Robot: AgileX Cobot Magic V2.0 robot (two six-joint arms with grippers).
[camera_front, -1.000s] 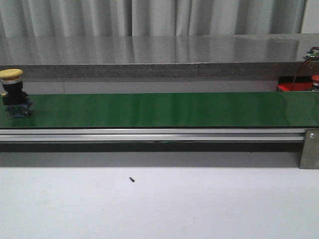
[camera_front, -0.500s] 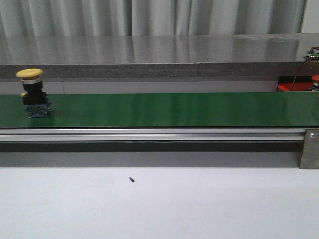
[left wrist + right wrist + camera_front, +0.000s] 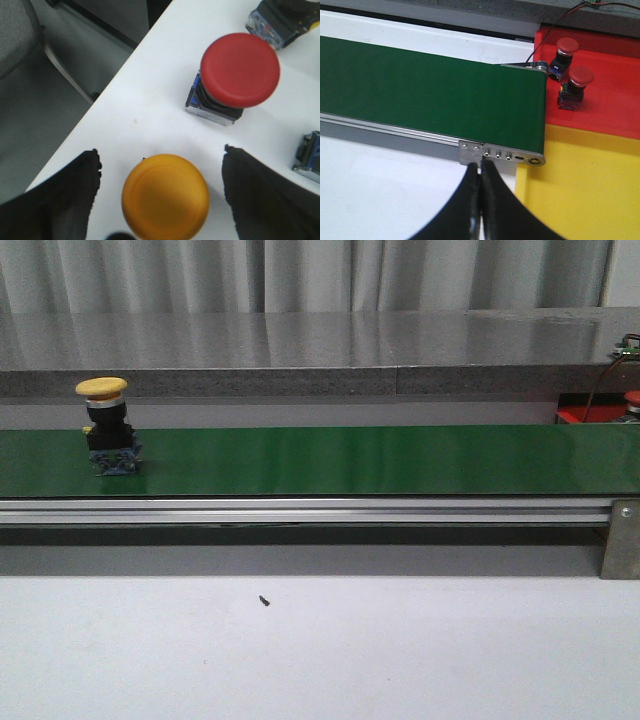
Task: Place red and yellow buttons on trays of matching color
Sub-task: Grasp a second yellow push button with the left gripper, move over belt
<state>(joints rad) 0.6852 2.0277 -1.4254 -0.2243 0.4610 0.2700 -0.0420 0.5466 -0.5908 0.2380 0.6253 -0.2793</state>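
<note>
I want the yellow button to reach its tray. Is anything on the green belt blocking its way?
Nothing visible does. The yellow button stands alone on the green belt, whose whole stretch ahead looks bare. At the belt's end, the yellow tray holds nothing visible.

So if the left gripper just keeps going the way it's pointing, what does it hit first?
Most likely the yellow button, which sits between the open left gripper's fingers. The red button lies farther on, though depth is hard to judge.
</note>
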